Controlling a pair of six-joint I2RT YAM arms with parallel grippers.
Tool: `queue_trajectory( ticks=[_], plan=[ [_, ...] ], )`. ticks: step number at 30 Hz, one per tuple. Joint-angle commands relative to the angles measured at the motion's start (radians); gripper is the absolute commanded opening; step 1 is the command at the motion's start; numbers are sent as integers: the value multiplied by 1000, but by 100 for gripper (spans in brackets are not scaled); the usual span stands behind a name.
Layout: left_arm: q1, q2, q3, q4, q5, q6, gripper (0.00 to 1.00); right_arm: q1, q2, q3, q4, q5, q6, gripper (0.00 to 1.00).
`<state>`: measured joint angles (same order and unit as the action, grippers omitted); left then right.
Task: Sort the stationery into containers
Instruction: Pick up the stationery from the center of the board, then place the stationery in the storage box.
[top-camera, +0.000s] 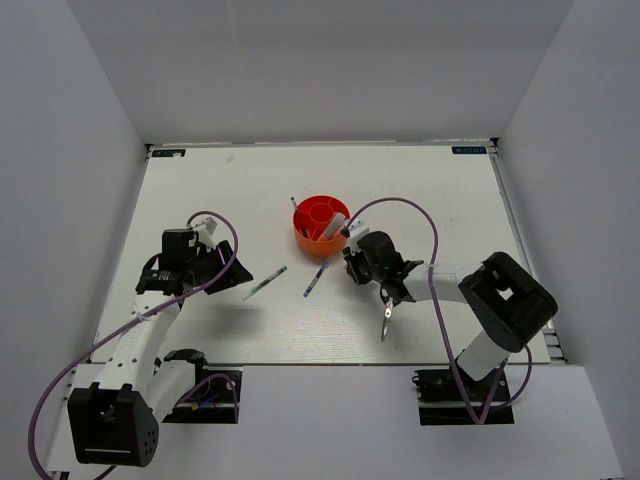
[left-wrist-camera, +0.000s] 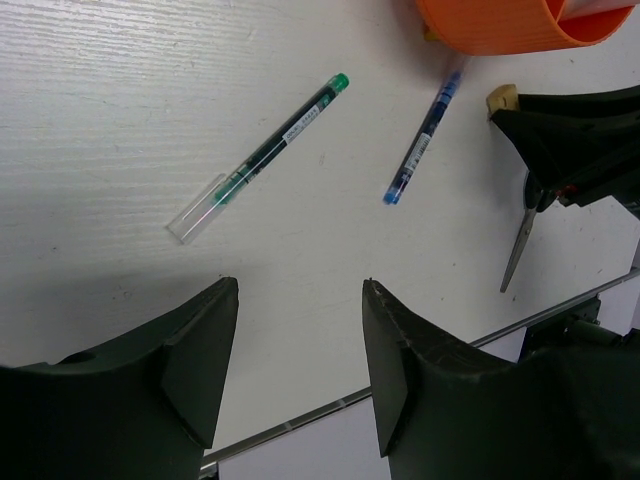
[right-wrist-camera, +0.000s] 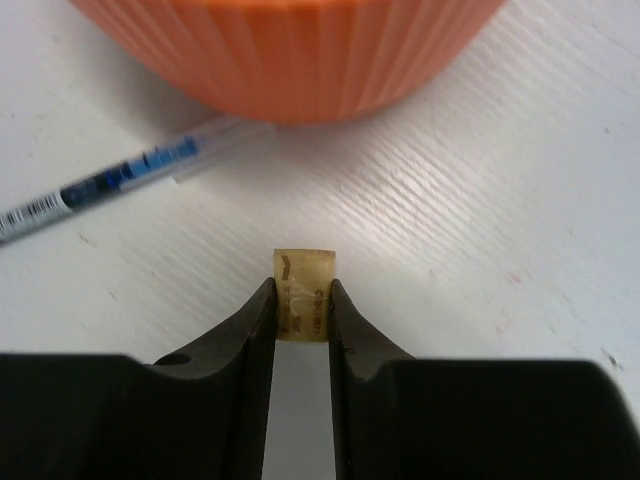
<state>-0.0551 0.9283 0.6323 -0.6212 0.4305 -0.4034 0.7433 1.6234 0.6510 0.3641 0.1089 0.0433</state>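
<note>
The right gripper (right-wrist-camera: 302, 292) has its 2 black fingers (right-wrist-camera: 250, 325) closed onto a tiny beige eraser block (right-wrist-camera: 305, 268), which is pinched between the tips with its printed face showing. Whether the block rests on the white table (top-camera: 200, 190) or hangs just above it cannot be told. It sits just beside the round orange-red ribbed plastic desk organizer (right-wrist-camera: 290, 55), on the near side of its wall.

Seen from above, the organizer (top-camera: 320, 228) stands near the middle of the table, with a thin dark pen (top-camera: 297, 209) leaning out at its far-left rim and pale tube-like pieces (top-camera: 335, 226) lying in its compartments (too small to name).

A thin blue pen with a clear cap (left-wrist-camera: 420, 140) lies on the table near the organizer's base, apart from it. To its left, well apart, lies a thin green-tipped dark pen with a clear cap (left-wrist-camera: 262, 160). A pair of black-handled silver scissors (top-camera: 386, 318) lies under the right arm, its blades pointing toward the near edge.

The left gripper (left-wrist-camera: 300, 290) hovers over the table near the green-tipped pen with its jaws partly open and nothing between them.
</note>
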Motion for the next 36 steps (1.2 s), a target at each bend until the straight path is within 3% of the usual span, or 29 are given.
queue_trajectory(
  ticks=[1,6,12,19,24,36],
  plan=[
    [5,-11,0,3,2,15,63,1,-82,-13,-57,51,-36,0],
    [5,-11,-2,5,5,14,63,-21,-217,79,-213,176,-210,0],
    [3,-9,0,8,11,11,63,-82,-208,200,-272,238,-319,0],
    [4,-6,0,3,5,14,63,-151,-15,432,-248,88,-359,0],
    [4,-5,3,6,5,12,63,-199,140,682,-401,-185,-300,0],
    [4,1,3,6,17,15,63,-237,213,710,-399,-391,-203,0]
  ],
)
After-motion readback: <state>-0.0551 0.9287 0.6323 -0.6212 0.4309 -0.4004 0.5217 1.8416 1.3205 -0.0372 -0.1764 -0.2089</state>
